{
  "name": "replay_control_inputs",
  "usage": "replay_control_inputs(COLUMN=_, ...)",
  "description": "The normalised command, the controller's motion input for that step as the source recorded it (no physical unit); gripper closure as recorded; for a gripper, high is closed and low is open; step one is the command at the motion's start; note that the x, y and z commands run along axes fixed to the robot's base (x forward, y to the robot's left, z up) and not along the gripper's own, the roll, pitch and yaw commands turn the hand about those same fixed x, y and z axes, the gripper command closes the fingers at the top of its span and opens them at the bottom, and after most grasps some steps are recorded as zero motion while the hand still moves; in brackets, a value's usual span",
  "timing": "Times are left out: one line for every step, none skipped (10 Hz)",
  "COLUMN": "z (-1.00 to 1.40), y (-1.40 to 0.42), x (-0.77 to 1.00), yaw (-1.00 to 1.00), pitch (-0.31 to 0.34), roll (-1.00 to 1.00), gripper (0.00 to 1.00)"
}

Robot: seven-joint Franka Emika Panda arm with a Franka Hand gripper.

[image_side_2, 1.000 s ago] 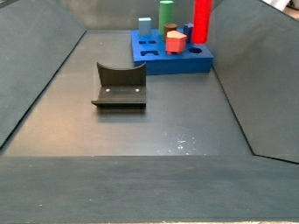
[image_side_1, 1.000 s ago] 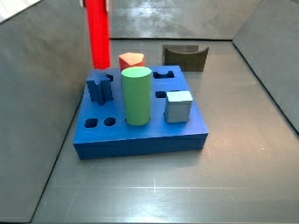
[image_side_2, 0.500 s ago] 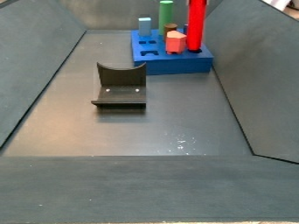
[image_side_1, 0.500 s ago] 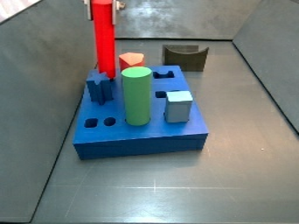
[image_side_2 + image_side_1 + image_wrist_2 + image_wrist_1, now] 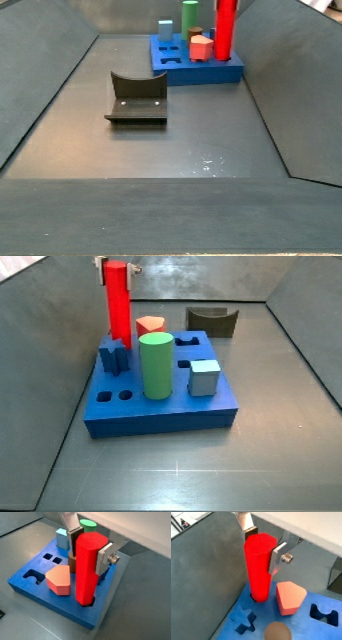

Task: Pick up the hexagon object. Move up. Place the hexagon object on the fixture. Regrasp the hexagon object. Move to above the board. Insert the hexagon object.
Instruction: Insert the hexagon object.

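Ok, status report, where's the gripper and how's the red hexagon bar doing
Gripper above the board, fingers shut on the hexagon object. Bar upright, lower end at its corner hole. Nothing in the way.

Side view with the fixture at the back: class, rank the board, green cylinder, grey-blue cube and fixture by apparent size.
1. Board
2. Green cylinder
3. Grey-blue cube and fixture: look alike; the fixture sits farther back, so unranked.

The gripper grips the hexagon object.

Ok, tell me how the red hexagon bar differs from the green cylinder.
The hexagon object is red, slim and taller; the green cylinder is thicker and shorter. The pincer grips the hexagon object's top above the board; the green cylinder stands untouched. Both stand upright.
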Motion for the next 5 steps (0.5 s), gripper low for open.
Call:
replay_control_inputs(z=-0.12, y=0.05, x=-0.35, yaw=-0.33, pitch=-0.277, roll=-0.06, gripper=1.00)
replay_control_inputs(z=-0.21, y=0.05, x=-0.27, yaw=-0.31, pitch=-0.320, roll=-0.06, gripper=1.00)
replay_control_inputs(z=-0.32, y=0.00, x=-0.01, yaw=-0.38, pitch=-0.229, roll=-0.04, gripper=1.00)
replay_control_inputs(z=-0.35, y=0.00, x=0.00, yaw=-0.44, pitch=-0.187, roll=-0.05, gripper=1.00)
replay_control_inputs(z=-0.35, y=0.00, x=0.07, yaw=-0.56, pitch=-0.187, roll=-0.11, gripper=1.00)
